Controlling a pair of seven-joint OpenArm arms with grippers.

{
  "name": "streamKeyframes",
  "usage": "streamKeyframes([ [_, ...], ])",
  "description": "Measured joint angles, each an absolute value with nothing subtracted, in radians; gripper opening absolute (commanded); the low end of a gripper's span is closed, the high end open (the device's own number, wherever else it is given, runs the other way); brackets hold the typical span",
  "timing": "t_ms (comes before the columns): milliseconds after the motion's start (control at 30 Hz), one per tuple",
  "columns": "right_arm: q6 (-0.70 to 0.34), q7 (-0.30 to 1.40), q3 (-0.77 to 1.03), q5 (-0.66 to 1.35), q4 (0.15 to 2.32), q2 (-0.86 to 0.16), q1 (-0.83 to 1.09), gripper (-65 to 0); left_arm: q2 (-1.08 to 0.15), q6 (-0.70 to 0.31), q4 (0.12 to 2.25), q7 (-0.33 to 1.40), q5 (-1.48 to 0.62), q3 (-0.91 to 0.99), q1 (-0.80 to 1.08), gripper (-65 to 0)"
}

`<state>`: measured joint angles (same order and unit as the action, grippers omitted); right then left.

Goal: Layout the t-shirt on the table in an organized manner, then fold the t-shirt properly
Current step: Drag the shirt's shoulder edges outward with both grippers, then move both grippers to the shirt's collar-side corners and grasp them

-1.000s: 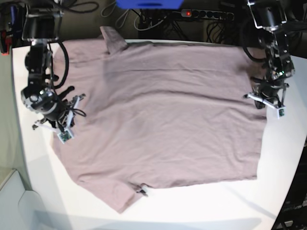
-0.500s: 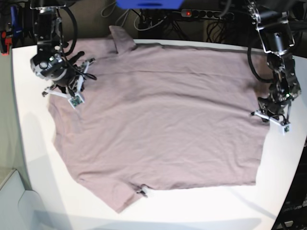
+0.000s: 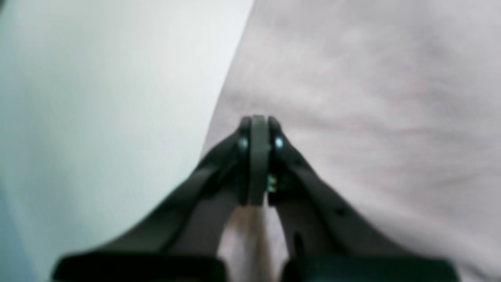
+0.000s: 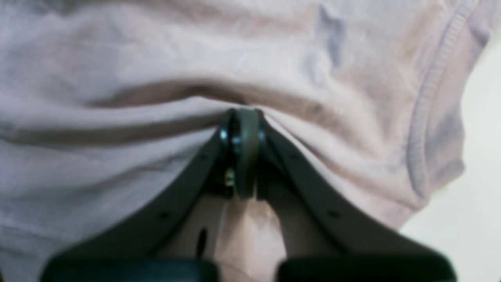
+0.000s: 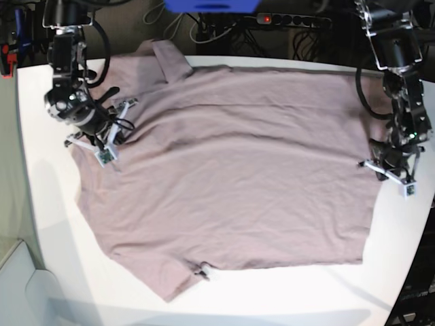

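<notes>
The mauve-pink t-shirt (image 5: 231, 163) lies spread sideways over the white table (image 5: 41, 204), with one sleeve at the back left and one at the front. My right gripper (image 5: 115, 129) is at the shirt's left end. In its wrist view the right gripper (image 4: 242, 113) is shut on a ridge of the t-shirt (image 4: 156, 58), next to a ribbed edge (image 4: 426, 117). My left gripper (image 5: 379, 163) is at the shirt's right edge. Close up, the left gripper (image 3: 256, 119) is shut on the t-shirt (image 3: 372, 78) just inside that edge, with bare table (image 3: 98, 98) beside it.
Behind the table run cables and a power strip with a red light (image 5: 268, 19). A blue object (image 5: 211, 5) sits at the back edge. The table's rounded front edge (image 5: 204, 316) is close to the lower sleeve.
The right gripper swung from the middle left toward the back, then dropped slightly, dragging the shoulder cloth along. The left gripper slid toward the front along the right edge.
</notes>
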<state>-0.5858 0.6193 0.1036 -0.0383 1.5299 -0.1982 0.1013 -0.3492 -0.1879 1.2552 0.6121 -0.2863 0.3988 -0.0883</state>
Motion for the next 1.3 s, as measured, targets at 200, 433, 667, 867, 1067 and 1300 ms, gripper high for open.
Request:
streamKeyframes([
  [200, -0.589, 0.706, 0.15, -0.071, 1.71, -0.185, 0.179, -65.0, -0.345, -0.193, 1.536, 0.653, -0.29, 0.405, 0.041, -64.8],
  [433, -0.586, 0.735, 0.162, -0.054, 1.905, -0.162, 0.266, -65.0, -0.215, -0.193, 1.667, 0.758, -0.286, 0.64, 0.149, -64.8],
  [667, -0.589, 0.746, 0.163, -0.067, 1.946, -0.149, 0.393, -57.3, -0.157, -0.187, 1.673, 0.78, -0.288, 0.746, 0.243, -64.6],
  [867, -0.59, 0.741, 0.164, -0.068, 1.948, -0.144, 0.447, -33.1, -0.22, -0.186, 1.722, 0.78, -0.281, 0.739, 0.361, -64.5],
  [1067, -0.589, 0.693, 0.163, -0.065, 1.95, -0.144, 0.463, -25.5, -0.252, -0.292, 1.728, 0.777, -0.286, 0.74, 0.405, -48.7],
  [1300, -0.59, 0.684, 0.163, -0.064, 1.95, -0.142, 0.461, -25.5, -0.247, -0.486, 1.726, 0.774, -0.283, 0.8, 0.419, -25.5],
])
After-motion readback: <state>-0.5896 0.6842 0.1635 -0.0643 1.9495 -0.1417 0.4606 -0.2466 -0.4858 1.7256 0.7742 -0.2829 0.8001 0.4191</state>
